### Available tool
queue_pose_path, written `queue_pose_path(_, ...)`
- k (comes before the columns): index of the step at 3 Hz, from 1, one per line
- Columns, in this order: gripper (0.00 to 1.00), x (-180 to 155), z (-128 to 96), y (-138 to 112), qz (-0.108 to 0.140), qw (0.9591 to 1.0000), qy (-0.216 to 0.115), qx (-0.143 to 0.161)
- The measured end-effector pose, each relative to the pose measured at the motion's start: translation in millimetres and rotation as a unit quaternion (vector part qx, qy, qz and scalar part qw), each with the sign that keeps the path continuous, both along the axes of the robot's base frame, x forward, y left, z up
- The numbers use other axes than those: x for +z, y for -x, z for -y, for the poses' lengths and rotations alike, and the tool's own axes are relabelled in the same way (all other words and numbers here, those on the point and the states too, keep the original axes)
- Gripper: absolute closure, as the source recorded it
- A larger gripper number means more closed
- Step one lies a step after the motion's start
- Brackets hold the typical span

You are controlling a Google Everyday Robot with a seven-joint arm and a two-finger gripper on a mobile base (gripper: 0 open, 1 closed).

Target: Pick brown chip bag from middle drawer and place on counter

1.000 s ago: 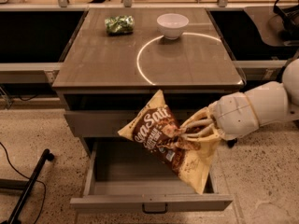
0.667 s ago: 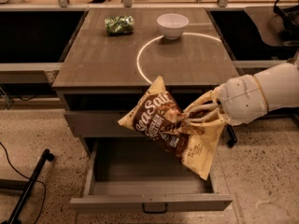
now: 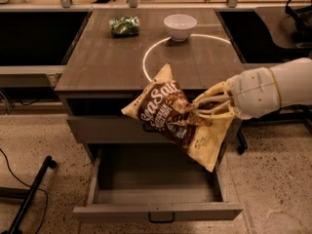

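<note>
The brown chip bag (image 3: 178,116), dark brown with white script and cream-yellow ends, hangs tilted in the air in front of the counter's front edge. My gripper (image 3: 207,107) reaches in from the right on a white arm and is shut on the bag's right part. The middle drawer (image 3: 156,189) stands pulled open below the bag, its grey box showing nothing inside and its dark handle at the front centre. The counter (image 3: 107,62) lies behind, with a thin bright curved line across it.
A small green shiny packet (image 3: 124,26) and a white bowl (image 3: 180,26) sit at the back of the counter. A closed drawer front (image 3: 102,128) is above the open one. A dark pole and cable (image 3: 29,199) lie on the speckled floor at left.
My gripper has lifted the chip bag higher, from just above the open drawer to the level of the counter's front edge.
</note>
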State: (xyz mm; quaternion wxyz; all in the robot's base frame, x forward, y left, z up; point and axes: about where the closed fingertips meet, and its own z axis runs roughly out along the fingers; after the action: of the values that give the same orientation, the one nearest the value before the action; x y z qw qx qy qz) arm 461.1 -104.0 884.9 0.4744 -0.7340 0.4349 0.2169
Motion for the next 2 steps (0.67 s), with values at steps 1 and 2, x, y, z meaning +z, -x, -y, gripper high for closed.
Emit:
queue_pose_path(1, 1.00, 30.1, 1.8, -29.0, 0.049, 0.9984, -0.029, -0.005)
queue_pose_path(2, 1.00, 60.3, 3.8, -60.4, 0.083, 0.9951, -0.050, -0.020)
